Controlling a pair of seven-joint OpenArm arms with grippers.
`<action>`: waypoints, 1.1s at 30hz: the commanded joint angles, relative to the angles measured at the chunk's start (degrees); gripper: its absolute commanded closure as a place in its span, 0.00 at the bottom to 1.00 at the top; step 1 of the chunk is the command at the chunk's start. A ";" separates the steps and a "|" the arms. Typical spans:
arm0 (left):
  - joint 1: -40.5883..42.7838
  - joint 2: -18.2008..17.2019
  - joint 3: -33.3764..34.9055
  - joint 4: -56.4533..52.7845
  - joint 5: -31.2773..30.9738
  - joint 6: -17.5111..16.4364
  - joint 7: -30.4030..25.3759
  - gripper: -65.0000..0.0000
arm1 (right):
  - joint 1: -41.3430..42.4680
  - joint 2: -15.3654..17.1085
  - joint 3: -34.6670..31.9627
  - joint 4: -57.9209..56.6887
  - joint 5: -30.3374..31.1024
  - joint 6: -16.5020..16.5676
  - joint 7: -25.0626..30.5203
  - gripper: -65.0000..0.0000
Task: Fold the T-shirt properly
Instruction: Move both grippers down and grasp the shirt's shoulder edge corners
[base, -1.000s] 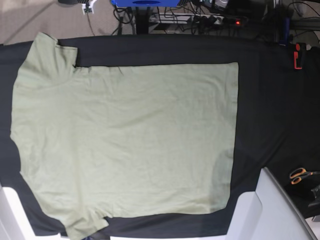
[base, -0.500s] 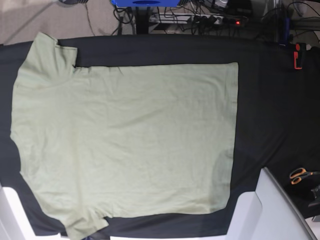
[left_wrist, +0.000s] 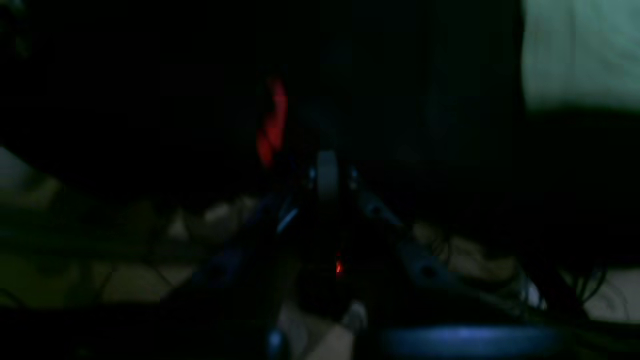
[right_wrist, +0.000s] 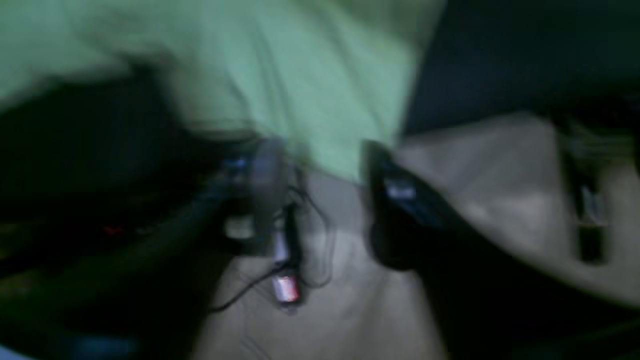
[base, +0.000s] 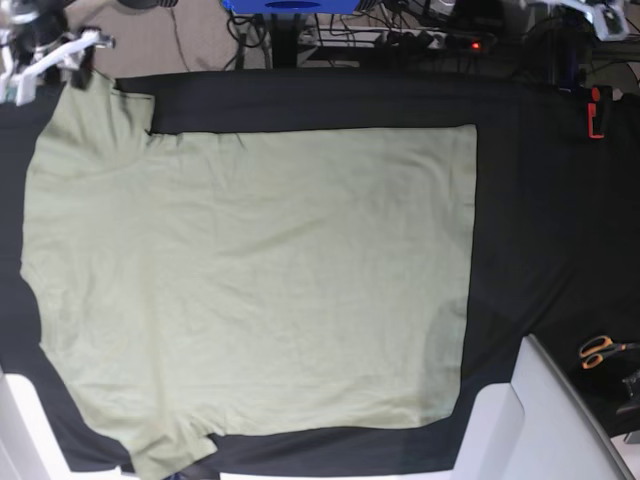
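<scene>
Because your right pincer (right_wrist: 320, 175) hangs spread at the T-shirt (base: 250, 280) sleeve's edge, it may snag the black cloth (base: 540, 220) beneath; your left pincer (left_wrist: 327, 175) is pressed together.

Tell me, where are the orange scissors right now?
In the base view, the orange scissors lie at the right edge on the black cloth, far from the T-shirt.

We are looking down on a counter draped in a large black cloth (base: 540, 200). Beyond its far edge, beige carpet floor (base: 150, 45) is showing, with a tangle of cables and a power strip (base: 440, 40) glowing red. A blue base (base: 290, 6) is standing at the top. Orange-handled scissors (base: 600, 350) are lying at the near right, beside white panels (base: 540, 420). Light is falling evenly.
</scene>
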 joint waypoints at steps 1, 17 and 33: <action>0.89 -0.01 -0.64 2.59 -0.21 -1.02 0.54 1.00 | 1.03 0.64 2.39 0.89 2.78 2.54 -0.63 0.37; -8.25 0.87 -16.46 7.51 -25.01 -30.56 26.04 0.79 | 25.82 9.17 23.49 -27.86 11.48 15.95 -22.26 0.20; -11.33 5.35 -26.49 3.56 -25.01 -37.42 29.20 0.79 | 26.78 8.99 18.12 -38.67 11.22 15.95 -21.02 0.20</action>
